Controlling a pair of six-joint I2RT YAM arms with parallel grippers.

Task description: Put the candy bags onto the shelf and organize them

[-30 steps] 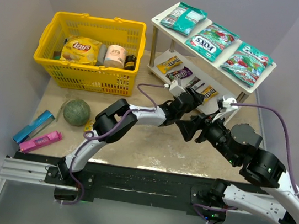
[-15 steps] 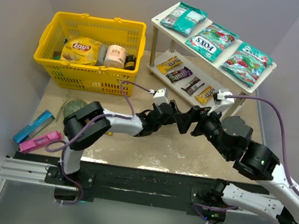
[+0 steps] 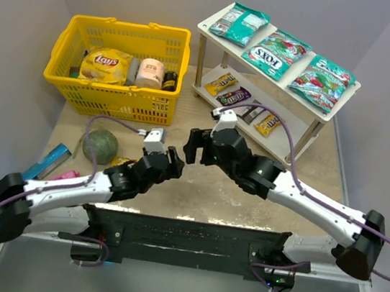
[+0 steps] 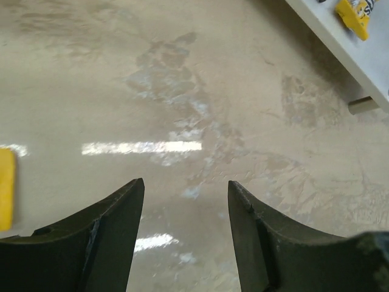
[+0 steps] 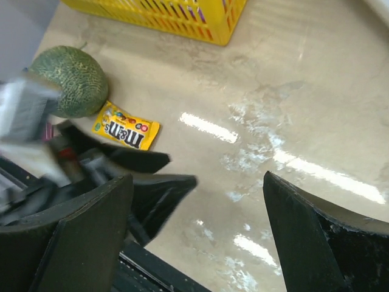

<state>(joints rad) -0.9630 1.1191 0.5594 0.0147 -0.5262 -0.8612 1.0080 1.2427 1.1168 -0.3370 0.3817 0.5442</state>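
Left tool (image 4: 185, 187) and right tool (image 5: 199, 179): both with jaws apart, both empty, over the desk (image 4: 121, 73).
Tips of the two tools face each other near the middle of the top view, close but not touching; nothing lies between either pair of jaws. One yellow packet (image 5: 126, 126) lies on the desk, at the left in the right wrist view, just beside a melon (image 5: 68, 82). Upper right in the top view stands the shelf (image 3: 210, 26): three teal bags (image 3: 275, 53) lie side by side on its top board, and small packets (image 3: 235, 95) lie in a row on its lower board. Basket (image 3: 114, 102) sits upper left.
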